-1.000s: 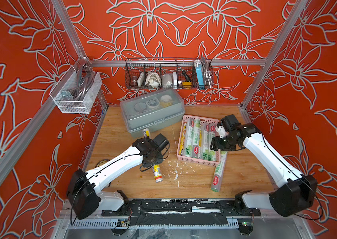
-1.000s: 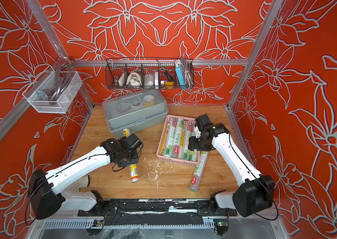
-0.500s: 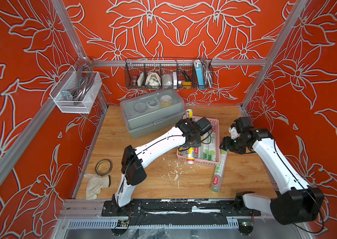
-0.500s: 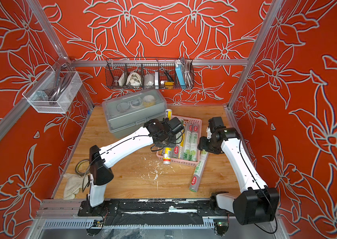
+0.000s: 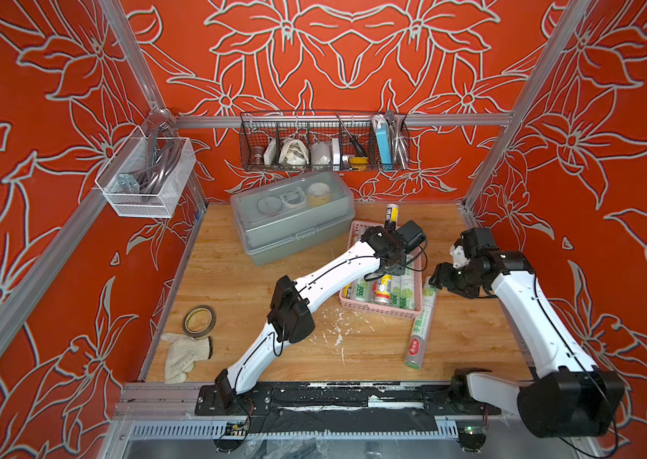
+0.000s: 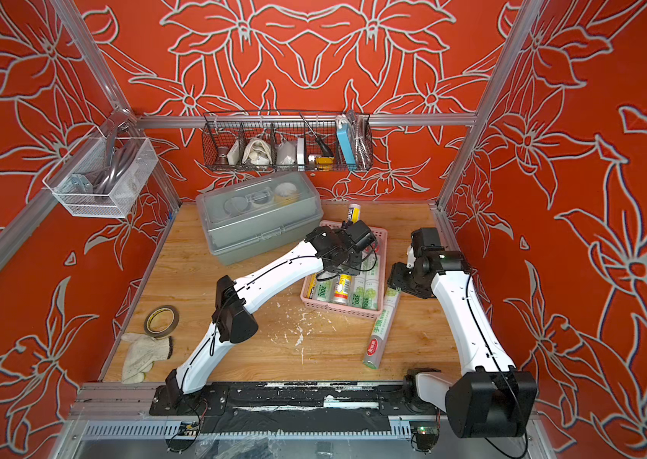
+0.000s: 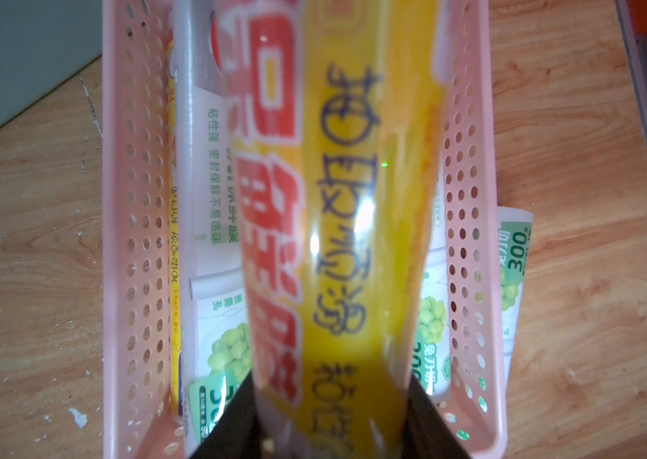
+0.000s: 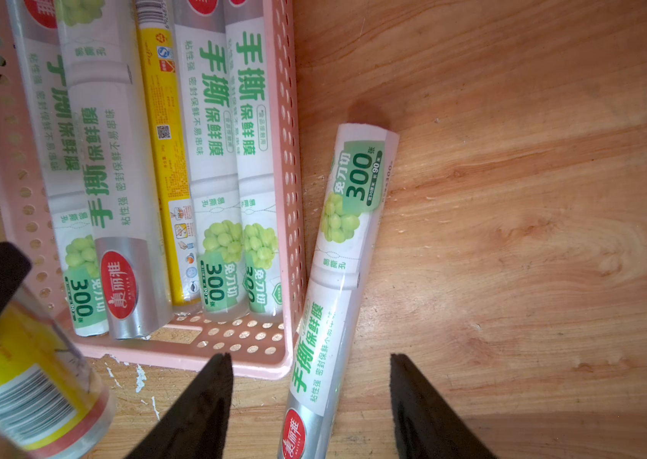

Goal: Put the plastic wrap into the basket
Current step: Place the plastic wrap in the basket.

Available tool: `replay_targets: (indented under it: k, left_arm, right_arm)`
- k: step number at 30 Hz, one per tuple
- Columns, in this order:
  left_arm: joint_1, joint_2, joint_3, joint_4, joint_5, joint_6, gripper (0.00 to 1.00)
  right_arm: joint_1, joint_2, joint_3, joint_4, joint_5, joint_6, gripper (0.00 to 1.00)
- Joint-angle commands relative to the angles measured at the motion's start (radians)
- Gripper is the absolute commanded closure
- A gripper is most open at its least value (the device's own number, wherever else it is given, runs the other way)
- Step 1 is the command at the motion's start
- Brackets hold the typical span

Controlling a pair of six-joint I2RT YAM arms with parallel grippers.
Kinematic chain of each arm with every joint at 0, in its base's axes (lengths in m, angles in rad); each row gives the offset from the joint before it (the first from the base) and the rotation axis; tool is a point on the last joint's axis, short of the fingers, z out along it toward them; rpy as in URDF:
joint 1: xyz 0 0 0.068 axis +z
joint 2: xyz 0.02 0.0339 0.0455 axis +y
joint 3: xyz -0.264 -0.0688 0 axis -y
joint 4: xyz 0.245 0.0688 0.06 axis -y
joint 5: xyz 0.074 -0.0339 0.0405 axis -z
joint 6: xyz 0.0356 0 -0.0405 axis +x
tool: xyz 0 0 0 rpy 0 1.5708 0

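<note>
The left fingers (image 7: 431,431), black and wedge-shaped, are seen pinched on a glossy yellow roll (image 7: 353,238) of plastic wrap printed with red and dark characters. The roll is held lengthwise above the basket (image 7: 135,238), a shallow pink plastic tray with rows of round holes in its walls. In both top views one end is seen jutting past the basket's far rim. Whether it touches the rolls below cannot be told. Laid side by side in the basket are several white-green rolls (image 8: 210,167), slim cylinders marked with grapes, and two slim yellow rolls (image 8: 162,159).

The right fingers (image 8: 425,417) are spread wide, with a gap left on each side of the silver, red-logoed end of a loose roll (image 8: 337,258). That roll is lying on the wooden table (image 5: 234,286), just outside the basket's right wall and slightly angled to it.

Further out, a grey lidded plastic box (image 5: 294,222) is set behind the basket to its left. A brown tape ring (image 5: 198,320) and a white knitted glove (image 5: 184,355) are left near the table's front-left corner.

A second earlier, the yellow roll was held low over the table to the left of the basket, and the tape ring and glove were hidden by the left arm. The roll has since been carried across and lined up with the basket. The right fingers, then over the basket's right edge, have been drawn outward over the loose roll, which has not been moved.
</note>
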Motion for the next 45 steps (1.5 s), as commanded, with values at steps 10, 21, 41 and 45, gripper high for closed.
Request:
replay_targets:
  k: [10,21,41,45]
  left_arm:
    - [0.022,0.147,0.096,0.069,0.091,0.074,0.64]
    - [0.033,0.186,0.066,0.077,0.093,0.028,0.62]
    - [0.032,0.137,0.006,0.004,0.048,-0.055,0.51]
    - [0.025,0.111,0.005,-0.001,0.042,-0.053,0.50]
  right_arm:
    - [-0.007,-0.009,-0.035,0.025,-0.005,0.003,0.37]
    - [-0.008,-0.008,-0.028,0.009,0.009,-0.013,0.37]
    - [-0.009,0.006,-0.021,0.000,0.021,-0.008,0.37]
    - [-0.010,0.006,-0.018,-0.006,0.025,-0.005,0.37]
